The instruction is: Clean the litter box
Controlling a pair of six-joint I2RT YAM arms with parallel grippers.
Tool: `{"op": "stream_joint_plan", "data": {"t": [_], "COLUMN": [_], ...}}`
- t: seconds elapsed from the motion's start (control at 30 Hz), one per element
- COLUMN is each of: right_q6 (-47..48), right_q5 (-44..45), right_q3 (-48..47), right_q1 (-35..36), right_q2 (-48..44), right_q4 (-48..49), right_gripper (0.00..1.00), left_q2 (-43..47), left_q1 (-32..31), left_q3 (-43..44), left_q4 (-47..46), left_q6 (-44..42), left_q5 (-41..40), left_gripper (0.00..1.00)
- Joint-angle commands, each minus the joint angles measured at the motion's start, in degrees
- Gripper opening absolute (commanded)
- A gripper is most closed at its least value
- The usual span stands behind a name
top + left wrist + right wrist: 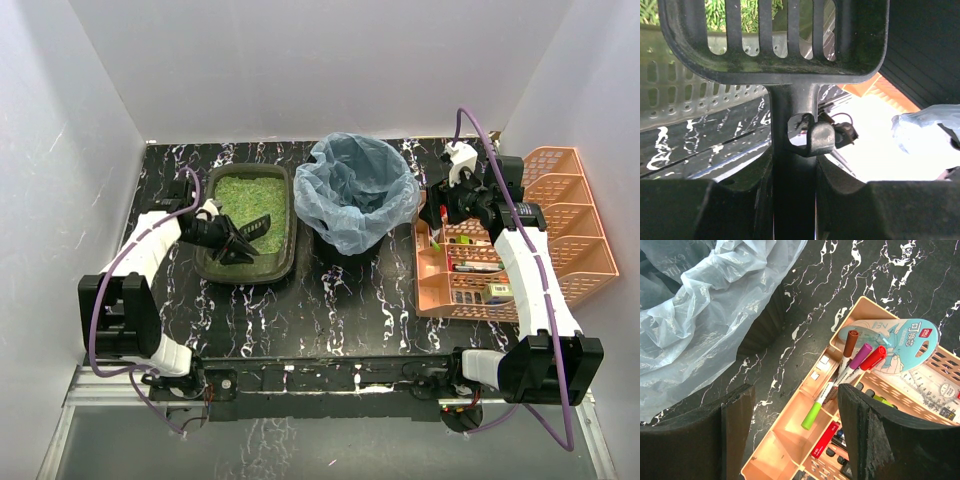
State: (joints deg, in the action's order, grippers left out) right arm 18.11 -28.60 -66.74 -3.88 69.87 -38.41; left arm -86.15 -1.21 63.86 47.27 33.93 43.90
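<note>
Far left: L arm reaches in over the litter box, which sits on the black marbled table left of centre, just beside the bin. Green litter fills it. L gripper is clenched tight on the handle of a black slotted scoop. On the wrist cam the handle is pinched btwn both fingers, w/ the scoop's head out front and litter visible thru the slots. Can't tell if the head touches the litter.

Centre: round bin lined w/ a blue bag.

Right: orange organiser w/ pens & small stuff. R gripper hangs over its far-left corner, fingers spread wide, nothing btwn them. Below it I see markers and a teal blister pack.
</note>
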Motion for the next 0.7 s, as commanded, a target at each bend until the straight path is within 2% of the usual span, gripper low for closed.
{"op": "stream_joint_plan", "data": {"t": [0.0,0.23,0.4,0.67], "right_q6": [0.1,0.5,0.5,0.4], "right_q5": [-0.2,-0.1,-0.7,-1.2], "right_q3": [0.7,2.5,2.6,3.2], "right_q1": [-0.3,-0.3,-0.3,-0.3], "right_q2": [-0.8,-2.5,-2.7,-2.4], "right_q4": [3.7,4.5,4.6,5.2], "right_gripper": [0.72,0.72,0.72,0.72], "left_q2": [4.0,3.8,4.5,4.9], "left_q1": [0.6,2.2,3.7,5.5], "left_q3": [-2.6,-2.8,-6.1,-7.6], "left_q4": [-3.2,-7.6,-11.0,-10.7], "left_q6": [9.8,15.3,19.6,20.2], "left_q5": [4.3,4.6,7.0,5.5], "left_gripper": [0.00,0.00,0.00,0.00]}}
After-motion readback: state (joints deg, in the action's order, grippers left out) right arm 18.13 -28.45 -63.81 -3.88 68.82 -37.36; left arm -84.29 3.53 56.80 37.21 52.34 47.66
